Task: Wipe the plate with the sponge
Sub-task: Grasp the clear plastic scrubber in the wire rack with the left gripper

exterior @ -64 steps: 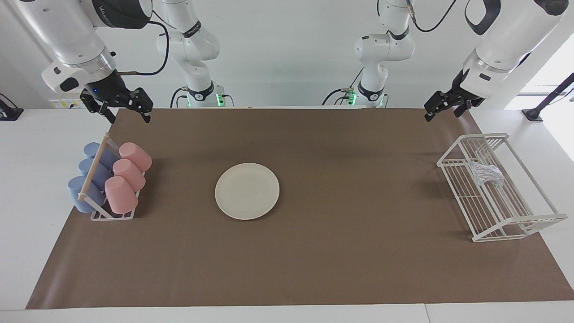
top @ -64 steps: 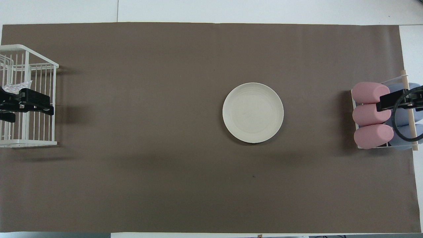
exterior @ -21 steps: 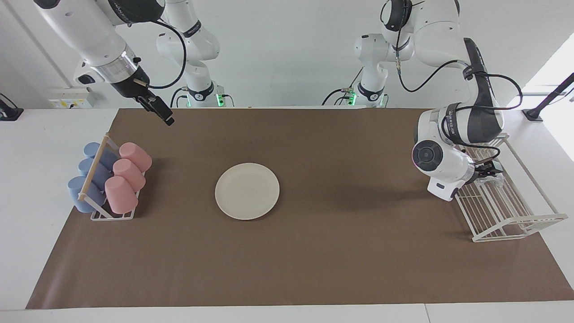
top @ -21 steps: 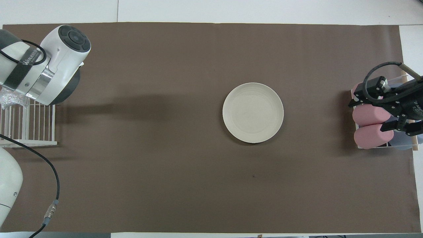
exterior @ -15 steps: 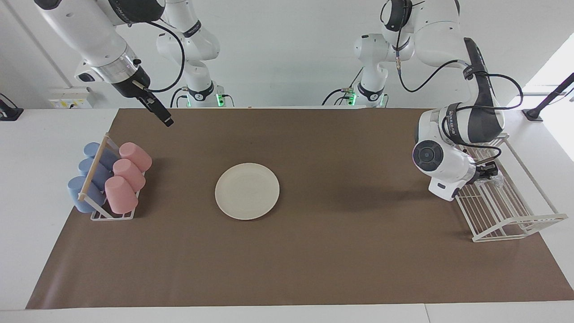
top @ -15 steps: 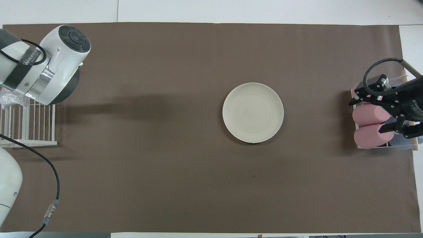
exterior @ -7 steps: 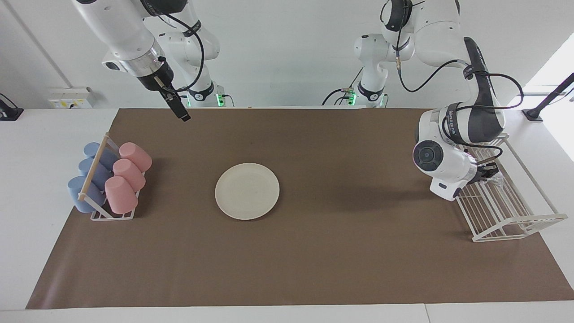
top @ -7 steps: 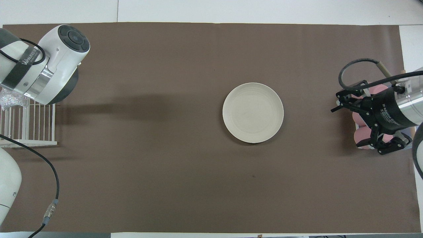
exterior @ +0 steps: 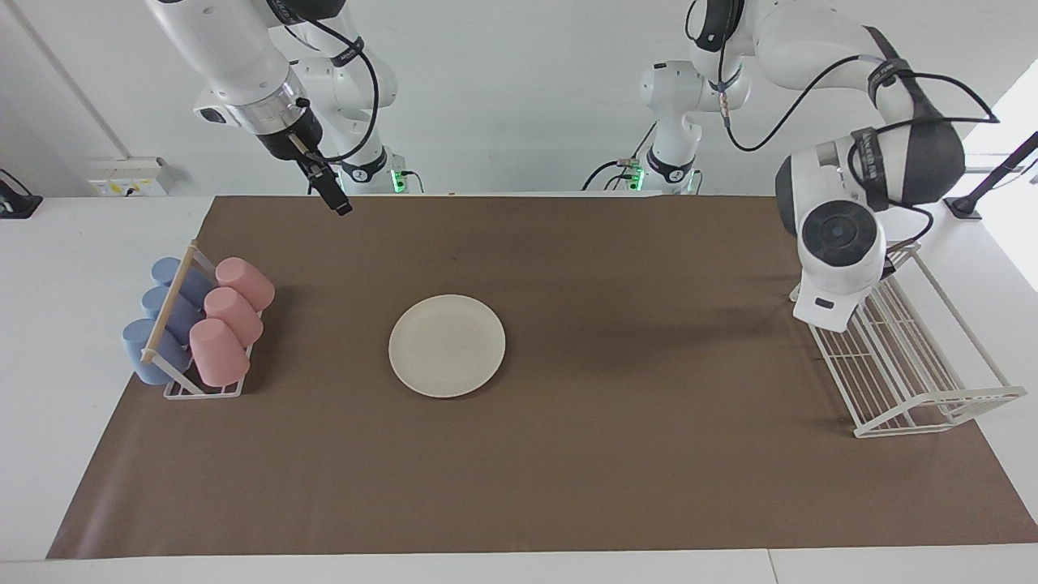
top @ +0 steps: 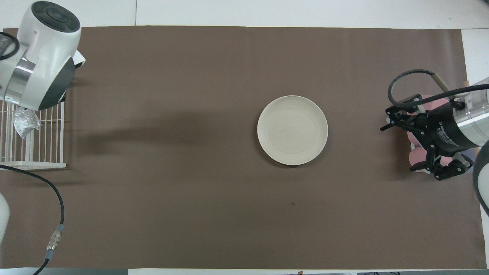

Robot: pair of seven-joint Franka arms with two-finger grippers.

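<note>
The cream-white plate lies flat in the middle of the brown mat. The silvery mesh sponge hangs over the white wire rack, just under the left arm's raised wrist. That wrist hides the sponge in the facing view and covers the left gripper in both views; the gripper is shut on the sponge. My right gripper hangs open and empty in the air, partly over the cup rack, on its plate side.
A rack of pink and blue cups lying on their sides stands at the right arm's end of the mat. The wire rack stands at the left arm's end. A black cable trails from the left arm over the mat's near corner.
The left gripper closed on the sponge in the wire rack and the arm has risen, lifting the sponge off the rack's floor. The right gripper has swung from over the cups toward the plate.
</note>
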